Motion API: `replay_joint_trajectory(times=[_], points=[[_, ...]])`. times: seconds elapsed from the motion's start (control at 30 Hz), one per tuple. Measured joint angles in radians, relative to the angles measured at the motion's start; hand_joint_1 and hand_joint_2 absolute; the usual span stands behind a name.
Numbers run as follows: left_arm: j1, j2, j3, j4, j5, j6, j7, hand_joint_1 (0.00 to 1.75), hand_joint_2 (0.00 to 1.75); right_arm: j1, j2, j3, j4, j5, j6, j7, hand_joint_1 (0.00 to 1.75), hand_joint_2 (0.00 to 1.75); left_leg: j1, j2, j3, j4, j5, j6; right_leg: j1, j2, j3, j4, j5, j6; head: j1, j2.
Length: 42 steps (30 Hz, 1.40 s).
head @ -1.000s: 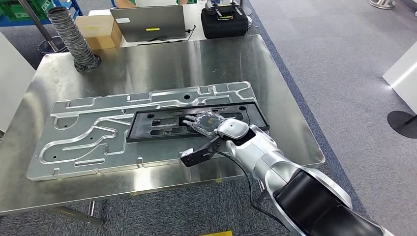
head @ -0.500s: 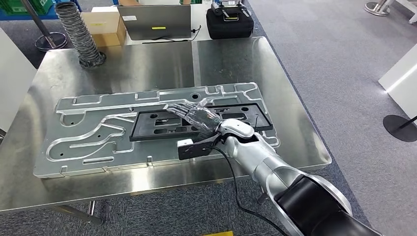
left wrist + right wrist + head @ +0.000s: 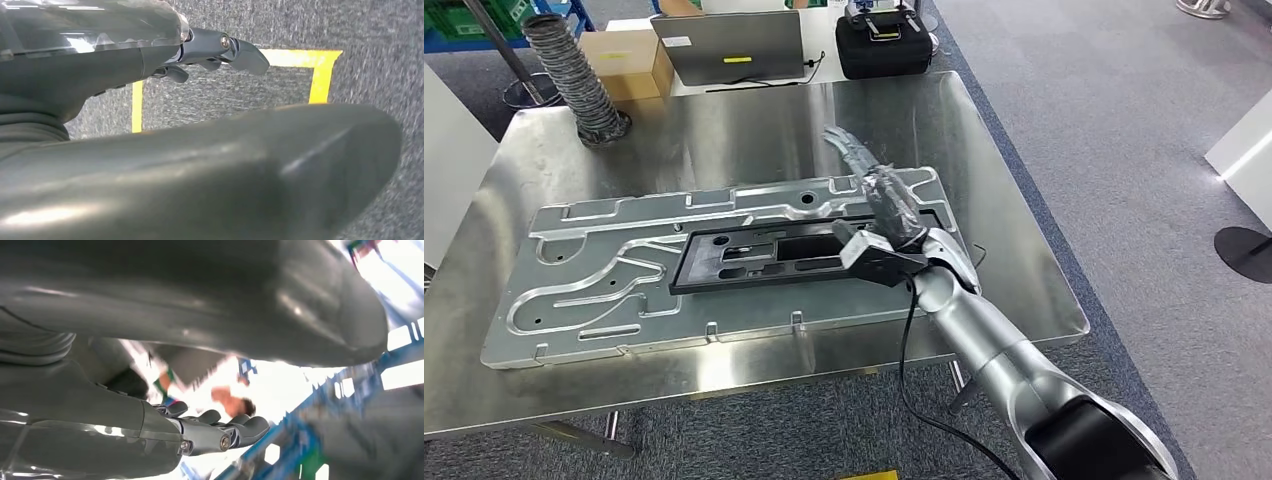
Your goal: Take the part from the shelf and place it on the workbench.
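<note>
The black plastic part [image 3: 774,257], long and flat with cut-outs, lies on a large machined aluminium plate [image 3: 604,270] on the steel workbench [image 3: 724,130]. My right hand [image 3: 879,190] is raised above the part's right end, fingers stretched out and pointing away from me, holding nothing. In the right wrist view its fingers [image 3: 220,432] are free, with a blurred bright background behind them. In the left wrist view my left hand [image 3: 215,50] hangs over grey carpet with yellow tape, fingers apart and empty.
At the table's far edge stand a ribbed grey hose [image 3: 574,75], a cardboard box [image 3: 624,62], a laptop [image 3: 729,45] and a black case [image 3: 882,45]. Grey carpet runs along the right side, with a white unit [image 3: 1244,150] and a round black base [image 3: 1246,250].
My right hand has lifted off the black part and swung upward, its fingers now pointing to the far side of the table. The part stays flat on the plate.
</note>
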Motion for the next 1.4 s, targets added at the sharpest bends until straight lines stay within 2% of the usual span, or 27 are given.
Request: replay_joint_trajectory(times=[0.07, 0.1, 0.2, 0.27, 0.3, 0.37, 0.4, 0.43, 0.47, 0.5, 0.57, 0.6, 0.63, 0.73, 0.8, 0.9, 0.93, 0.97, 1.0, 1.07, 1.1, 1.13, 1.23, 1.27, 1.3, 1.33, 1.4], points=[[0.004, 0.003, 0.002, 0.0, 0.008, 0.0, -0.007, 0.0, 0.0, 0.048, -0.041, -0.032, -0.11, -0.023, -0.036, -0.001, 0.0, 0.0, 0.001, -0.001, 0.062, -0.125, 0.047, 0.004, 0.0, 0.002, -0.003, 0.015, -0.01, 0.009, 0.0, 0.0], [0.005, 0.003, 0.004, 0.0, 0.013, -0.001, -0.011, 0.0, 0.0, 0.071, -0.063, -0.051, -0.163, -0.014, -0.072, -0.001, 0.0, 0.0, 0.001, -0.002, 0.08, -0.16, 0.055, 0.009, 0.002, 0.003, -0.006, 0.021, -0.014, 0.014, 0.0, 0.0], [0.014, 0.003, 0.012, 0.0, 0.032, -0.009, -0.027, 0.0, 0.0, 0.165, -0.125, -0.136, -0.307, 0.05, -0.196, -0.001, 0.0, 0.0, -0.002, -0.005, 0.088, -0.175, 0.051, 0.029, 0.005, 0.002, -0.006, 0.022, -0.017, 0.03, 0.0, 0.0], [0.018, 0.002, 0.022, 0.0, 0.043, -0.015, -0.035, 0.0, 0.0, 0.248, -0.159, -0.236, -0.397, 0.084, -0.227, -0.001, 0.0, 0.0, 0.0, -0.008, 0.09, -0.179, 0.053, 0.043, 0.001, 0.002, -0.011, 0.043, -0.037, 0.043, 0.0, 0.0], [0.019, 0.002, 0.027, 0.0, 0.048, -0.016, -0.037, 0.0, 0.0, 0.294, -0.174, -0.298, -0.44, 0.099, -0.236, -0.001, 0.0, 0.0, 0.002, -0.009, 0.091, -0.18, 0.055, 0.05, -0.001, 0.003, -0.026, 0.08, -0.061, 0.05, 0.0, 0.0], [0.023, 0.002, 0.037, 0.0, 0.053, -0.017, -0.037, 0.0, 0.0, 0.396, -0.202, -0.425, -0.509, 0.13, -0.255, 0.0, 0.0, 0.0, 0.001, -0.012, 0.091, -0.18, 0.056, 0.057, -0.004, 0.003, -0.084, 0.206, -0.129, 0.06, 0.0, 0.0], [0.025, 0.002, 0.042, 0.0, 0.055, -0.017, -0.036, 0.0, 0.0, 0.451, -0.21, -0.48, -0.536, 0.148, -0.263, 0.0, 0.0, 0.0, 0.0, -0.013, 0.09, -0.18, 0.057, 0.058, -0.004, 0.003, -0.113, 0.266, -0.154, 0.062, 0.0, 0.0], [0.027, 0.002, 0.047, 0.0, 0.057, -0.016, -0.035, 0.0, 0.0, 0.505, -0.216, -0.53, -0.559, 0.168, -0.272, 0.001, 0.0, 0.0, -0.001, -0.013, 0.09, -0.18, 0.057, 0.059, -0.005, 0.003, -0.128, 0.299, -0.163, 0.063, 0.0, 0.0], [0.029, 0.002, 0.051, 0.0, 0.059, -0.015, -0.033, 0.0, 0.0, 0.557, -0.22, -0.571, -0.58, 0.185, -0.283, 0.001, 0.0, 0.0, -0.002, -0.013, 0.089, -0.18, 0.057, 0.059, -0.005, 0.003, -0.124, 0.292, -0.153, 0.061, 0.0, 0.0], [0.03, 0.001, 0.055, 0.0, 0.061, -0.015, -0.032, 0.0, 0.0, 0.607, -0.221, -0.61, -0.601, 0.196, -0.295, 0.001, 0.0, 0.0, -0.003, -0.013, 0.089, -0.18, 0.057, 0.058, -0.004, 0.003, -0.1, 0.248, -0.127, 0.058, 0.0, 0.0], [0.029, -0.001, 0.058, 0.0, 0.061, -0.013, -0.03, 0.0, 0.0, 0.688, -0.219, -0.669, -0.638, 0.212, -0.317, 0.001, 0.0, 0.0, -0.006, -0.013, 0.089, -0.18, 0.058, 0.057, -0.001, 0.003, -0.02, 0.104, -0.067, 0.046, 0.0, 0.0], [0.029, -0.003, 0.058, 0.0, 0.06, -0.012, -0.029, 0.0, 0.0, 0.718, -0.214, -0.696, -0.652, 0.224, -0.324, 0.001, 0.0, 0.0, -0.007, -0.012, 0.089, -0.18, 0.058, 0.054, 0.002, 0.003, 0.009, 0.05, -0.047, 0.041, 0.0, 0.0], [0.028, -0.004, 0.059, 0.0, 0.059, -0.011, -0.028, 0.0, 0.0, 0.742, -0.207, -0.72, -0.661, 0.239, -0.327, 0.0, 0.0, 0.0, -0.009, -0.011, 0.089, -0.18, 0.06, 0.05, 0.005, 0.003, 0.023, 0.021, -0.037, 0.036, 0.0, 0.0], [0.025, -0.005, 0.062, 0.0, 0.058, -0.009, -0.028, 0.0, 0.0, 0.793, -0.175, -0.781, -0.676, 0.271, -0.323, 0.0, 0.0, 0.0, -0.009, -0.008, 0.088, -0.181, 0.064, 0.032, 0.006, 0.002, 0.02, 0.009, -0.02, 0.023, 0.0, 0.0], [0.025, -0.005, 0.065, 0.0, 0.058, -0.009, -0.03, 0.0, 0.0, 0.816, -0.154, -0.814, -0.68, 0.282, -0.315, 0.0, 0.0, 0.0, -0.011, -0.005, 0.076, -0.149, 0.026, 0.023, 0.0, -0.002, 0.015, -0.005, -0.003, 0.01, 0.0, 0.0], [0.025, -0.006, 0.067, 0.0, 0.058, -0.01, -0.032, 0.0, 0.0, 0.845, -0.123, -0.856, -0.681, 0.286, -0.307, 0.0, 0.0, 0.0, -0.009, -0.003, 0.027, 0.021, -0.103, 0.016, -0.002, -0.004, -0.013, -0.01, 0.021, 0.002, 0.0, 0.0], [0.025, -0.006, 0.068, 0.0, 0.056, -0.011, -0.032, 0.0, 0.0, 0.855, -0.111, -0.87, -0.681, 0.286, -0.307, 0.0, 0.0, 0.0, -0.009, -0.002, 0.022, 0.066, -0.131, 0.014, -0.001, -0.004, -0.026, -0.008, 0.029, 0.003, 0.0, 0.0], [0.026, -0.006, 0.069, 0.0, 0.055, -0.012, -0.032, 0.0, 0.0, 0.864, -0.1, -0.883, -0.681, 0.287, -0.308, 0.0, 0.0, 0.0, -0.008, -0.002, 0.039, 0.069, -0.135, 0.013, -0.001, -0.004, -0.039, -0.006, 0.038, 0.004, 0.0, 0.0], [0.025, -0.006, 0.07, 0.0, 0.053, -0.013, -0.032, 0.0, 0.0, 0.873, -0.09, -0.894, -0.681, 0.287, -0.309, 0.0, 0.0, 0.0, -0.008, -0.002, 0.076, 0.032, -0.123, 0.014, -0.001, -0.004, -0.052, -0.003, 0.047, 0.006, 0.0, 0.0], [0.023, -0.006, 0.072, 0.0, 0.051, -0.014, -0.033, 0.0, 0.0, 0.886, -0.074, -0.912, -0.684, 0.29, -0.311, 0.0, 0.0, 0.0, -0.009, -0.002, 0.181, -0.116, -0.086, 0.02, -0.001, -0.003, -0.073, 0.005, 0.063, 0.012, 0.0, 0.0], [0.021, -0.006, 0.072, 0.0, 0.051, -0.014, -0.035, 0.0, 0.0, 0.891, -0.069, -0.918, -0.686, 0.292, -0.312, 0.0, 0.0, 0.0, -0.011, -0.003, 0.217, -0.176, -0.071, 0.025, 0.0, -0.002, -0.08, 0.009, 0.07, 0.017, 0.0, 0.0], [0.02, -0.007, 0.072, 0.0, 0.05, -0.015, -0.036, 0.0, 0.0, 0.895, -0.063, -0.925, -0.689, 0.295, -0.312, 0.0, 0.0, 0.0, -0.013, -0.003, 0.237, -0.211, -0.063, 0.03, 0.001, -0.001, -0.083, 0.011, 0.078, 0.023, 0.0, 0.0], [0.02, -0.009, 0.073, 0.0, 0.05, -0.017, -0.038, 0.0, 0.0, 0.901, -0.049, -0.945, -0.693, 0.303, -0.307, -0.001, 0.0, 0.0, -0.019, -0.002, 0.228, -0.216, -0.039, 0.048, -0.002, 0.001, -0.085, 0.005, 0.101, 0.041, 0.0, 0.0], [0.02, -0.01, 0.073, 0.0, 0.05, -0.018, -0.039, 0.0, 0.0, 0.904, -0.045, -0.955, -0.691, 0.306, -0.301, -0.001, 0.0, 0.0, -0.018, 0.001, 0.219, -0.216, -0.028, 0.055, -0.005, 0.002, -0.09, 0.008, 0.093, 0.047, 0.0, 0.0], [0.02, -0.011, 0.073, 0.0, 0.05, -0.018, -0.041, 0.0, 0.0, 0.906, -0.04, -0.967, -0.689, 0.309, -0.294, 0.0, 0.0, 0.0, -0.017, 0.003, 0.208, -0.218, -0.015, 0.06, -0.007, 0.002, -0.1, 0.027, 0.065, 0.053, 0.0, 0.0], [0.02, -0.012, 0.074, 0.0, 0.05, -0.019, -0.042, 0.0, 0.0, 0.905, -0.036, -0.98, -0.684, 0.312, -0.285, 0.002, 0.0, 0.0, -0.015, 0.006, 0.194, -0.219, -0.002, 0.065, -0.009, 0.002, -0.115, 0.067, 0.017, 0.058, 0.001, 0.0], [0.02, -0.012, 0.074, 0.0, 0.049, -0.021, -0.044, 0.0, 0.0, 0.899, -0.026, -1.011, -0.653, 0.32, -0.264, 0.006, 0.0, 0.0, -0.016, 0.01, 0.165, -0.217, 0.021, 0.069, -0.012, 0.002, -0.146, 0.197, -0.09, 0.067, 0.001, 0.0]])
